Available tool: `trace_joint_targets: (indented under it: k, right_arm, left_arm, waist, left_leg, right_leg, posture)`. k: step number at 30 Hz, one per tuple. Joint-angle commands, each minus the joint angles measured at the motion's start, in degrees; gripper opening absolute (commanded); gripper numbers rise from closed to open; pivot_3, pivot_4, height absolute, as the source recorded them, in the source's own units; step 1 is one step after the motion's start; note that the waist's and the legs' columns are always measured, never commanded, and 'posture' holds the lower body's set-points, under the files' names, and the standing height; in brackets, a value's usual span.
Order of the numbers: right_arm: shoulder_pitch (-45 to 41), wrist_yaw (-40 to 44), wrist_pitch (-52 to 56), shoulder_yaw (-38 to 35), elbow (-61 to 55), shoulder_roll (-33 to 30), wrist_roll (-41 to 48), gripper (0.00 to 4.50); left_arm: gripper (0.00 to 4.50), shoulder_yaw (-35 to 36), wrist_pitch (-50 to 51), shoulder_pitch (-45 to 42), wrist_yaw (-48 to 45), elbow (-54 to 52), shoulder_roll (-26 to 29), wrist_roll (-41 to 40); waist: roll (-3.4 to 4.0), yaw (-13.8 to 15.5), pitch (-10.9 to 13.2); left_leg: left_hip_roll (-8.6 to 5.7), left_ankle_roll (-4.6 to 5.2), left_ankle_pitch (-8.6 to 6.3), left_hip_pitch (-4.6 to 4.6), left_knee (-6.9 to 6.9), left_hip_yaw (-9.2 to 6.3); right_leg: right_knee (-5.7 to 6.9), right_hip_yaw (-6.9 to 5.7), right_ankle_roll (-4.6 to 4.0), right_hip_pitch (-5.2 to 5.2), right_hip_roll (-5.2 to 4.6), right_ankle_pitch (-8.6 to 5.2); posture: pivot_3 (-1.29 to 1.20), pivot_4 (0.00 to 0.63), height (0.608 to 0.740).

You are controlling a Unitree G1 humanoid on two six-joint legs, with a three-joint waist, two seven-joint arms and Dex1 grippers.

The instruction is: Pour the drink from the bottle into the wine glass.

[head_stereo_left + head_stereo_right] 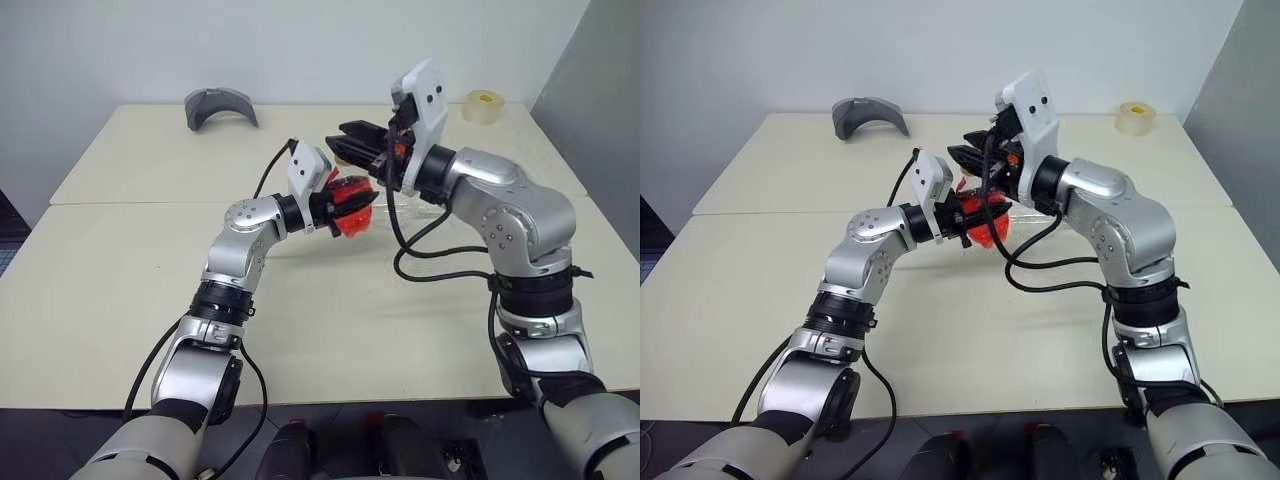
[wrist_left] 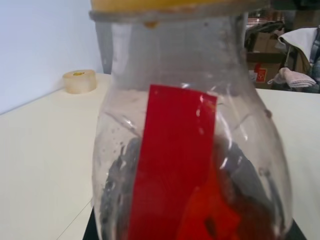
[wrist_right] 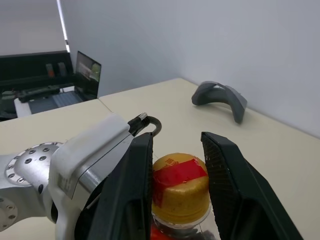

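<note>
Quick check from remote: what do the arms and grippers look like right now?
Both arms are silver metal with black joint bands and loose black cables. Each wrist carries a white angular camera housing. The left gripper and right gripper each have two black, wedge-shaped fingers.

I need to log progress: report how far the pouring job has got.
Done: the left end effector holds the bottle up off the table. In hand: the right end effector straddles the yellow cap, which is still on. Left: uncapping and pouring; the drink is still inside, and the wine glass behind the arms is barely discernible.
</note>
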Motion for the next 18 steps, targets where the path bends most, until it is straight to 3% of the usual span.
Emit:
trace_joint_targets:
  k: [1, 10, 16, 18]
  right_arm:
    - [-3.1, 11.3, -1.7, 0.9, 3.6, -1.4, 4.2, 1.16]
    - [-11.2, 35.3, -7.5, 5.4, 17.9, -1.4, 5.3, 1.16]
    - [-14.4, 40.1, -10.3, 6.5, 22.4, -0.1, 3.4, 1.16]
    - [-14.6, 40.3, -9.7, 5.9, 22.5, -0.8, 3.6, 1.91]
  left_arm:
    - [1.29, -0.8, 3.0, 3.8, -2.3, -12.4, 2.1, -2.6]
    - [1.28, 0.3, 16.1, 17.3, -3.3, -40.8, 10.9, -12.6]
    - [1.28, 2.8, 18.9, 19.8, -0.9, -45.1, 13.5, -14.1]
    - [1.28, 3.4, 18.8, 19.8, 0.5, -44.0, 13.3, -13.3]
  waist:
    - [0.0, -0.3, 0.0]
    - [0.08, -1.1, 0.0]
    - [0.08, -0.4, 0.0]
    - [0.08, -0.1, 0.0]
  left_leg:
    - [0.0, 0.0, 0.0, 0.02, 0.0, 0.01]
    - [0.06, 0.2, -0.11, 0.03, -0.05, -0.1]
    - [0.05, 0.2, -0.12, 0.04, 0.0, -0.1]
    - [0.05, 0.2, -0.12, 0.04, 0.01, -0.11]
  right_leg:
    - [0.0, 0.02, 0.0, 0.0, 0.0, 0.0]
    - [0.0, -0.08, 0.0, 0.01, 0.04, 0.0]
    - [-0.03, -0.09, 0.0, 0.06, 0.02, 0.0]
    - [-0.03, -0.09, 0.0, 0.06, 0.02, 0.0]
  posture:
    - [0.0, 0.15, 0.74]
    - [0.0, 0.15, 0.74]
    - [0.0, 0.15, 0.74]
    - [0.0, 0.15, 0.74]
